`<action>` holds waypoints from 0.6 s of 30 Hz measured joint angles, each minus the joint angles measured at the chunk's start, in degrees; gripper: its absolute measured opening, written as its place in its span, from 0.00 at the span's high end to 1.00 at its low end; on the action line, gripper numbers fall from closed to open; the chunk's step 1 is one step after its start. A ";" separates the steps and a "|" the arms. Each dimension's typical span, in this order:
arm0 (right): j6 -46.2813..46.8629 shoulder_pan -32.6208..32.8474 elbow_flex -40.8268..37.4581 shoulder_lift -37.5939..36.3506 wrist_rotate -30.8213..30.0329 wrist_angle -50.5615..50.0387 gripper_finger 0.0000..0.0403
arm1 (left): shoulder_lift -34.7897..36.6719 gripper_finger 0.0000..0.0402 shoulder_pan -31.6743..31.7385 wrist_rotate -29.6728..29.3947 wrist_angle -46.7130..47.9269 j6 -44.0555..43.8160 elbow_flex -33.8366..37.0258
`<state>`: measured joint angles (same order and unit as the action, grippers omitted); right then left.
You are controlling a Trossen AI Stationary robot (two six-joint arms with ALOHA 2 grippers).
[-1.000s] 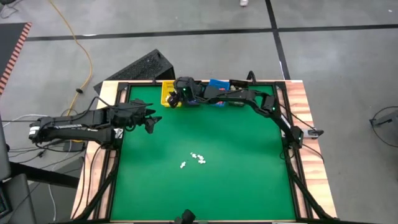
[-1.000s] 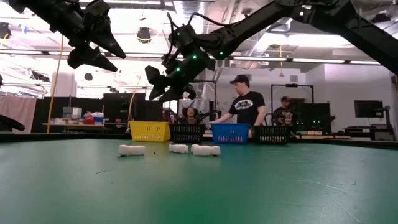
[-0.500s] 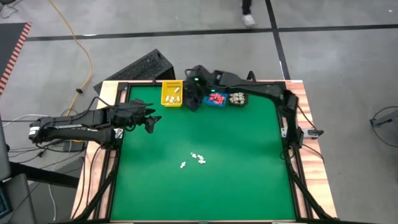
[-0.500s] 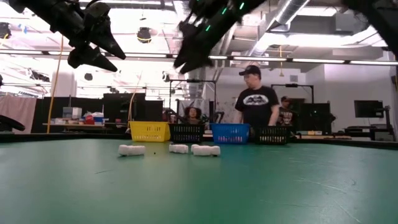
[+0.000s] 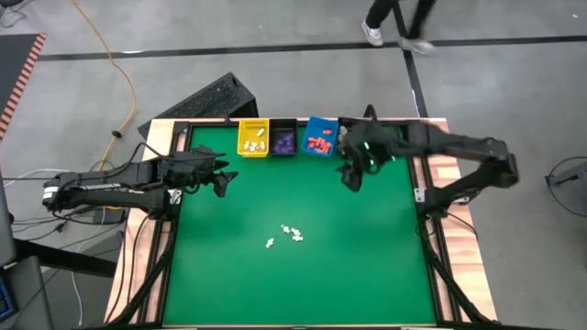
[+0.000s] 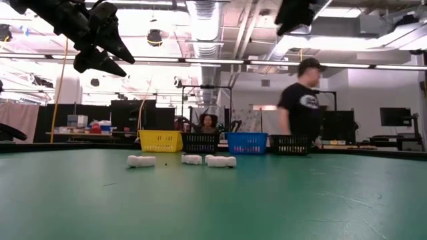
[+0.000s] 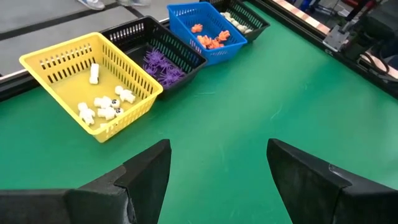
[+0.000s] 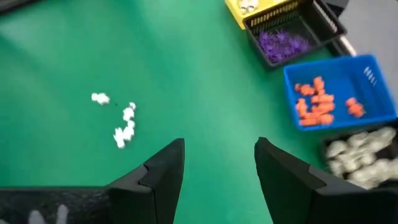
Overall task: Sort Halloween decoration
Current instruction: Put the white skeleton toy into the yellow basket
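Several white Halloween decoration pieces [image 5: 289, 234] lie loose mid-mat, also seen in the low view [image 6: 180, 160] and the right wrist view [image 8: 121, 121]. Along the far edge stand a yellow bin [image 7: 93, 81] with white pieces, a black bin [image 7: 163, 62] with purple ones, a blue bin [image 7: 208, 28] with orange-red ones, and a second black bin [image 7: 242, 18] with cream ones. My left gripper [image 5: 223, 179] hangs open, high over the mat's left side. My right gripper [image 5: 351, 177] is open and empty, high over the mat, near side of the blue bin.
A person [image 6: 303, 100] walks past beyond the table's far edge. A dark slanted board [image 5: 206, 99] lies off the far left corner. Wooden rails [image 5: 449, 156] frame the green mat [image 5: 303, 284], which is bare around the white pieces.
My right gripper has pulled back from over the yellow and black bins, swinging toward the table's right edge and a little nearer while rising and tipping further down. The person behind the table has walked to the right. The left arm kept still.
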<state>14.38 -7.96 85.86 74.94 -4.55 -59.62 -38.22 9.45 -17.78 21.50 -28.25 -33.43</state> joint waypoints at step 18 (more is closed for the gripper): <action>15.18 25.02 -36.72 13.69 -17.05 60.19 0.46 | 0.00 0.36 0.00 0.03 0.00 1.07 0.00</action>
<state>29.56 17.06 49.14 88.63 -21.60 0.57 -38.22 9.45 -17.76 21.50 -27.18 -33.43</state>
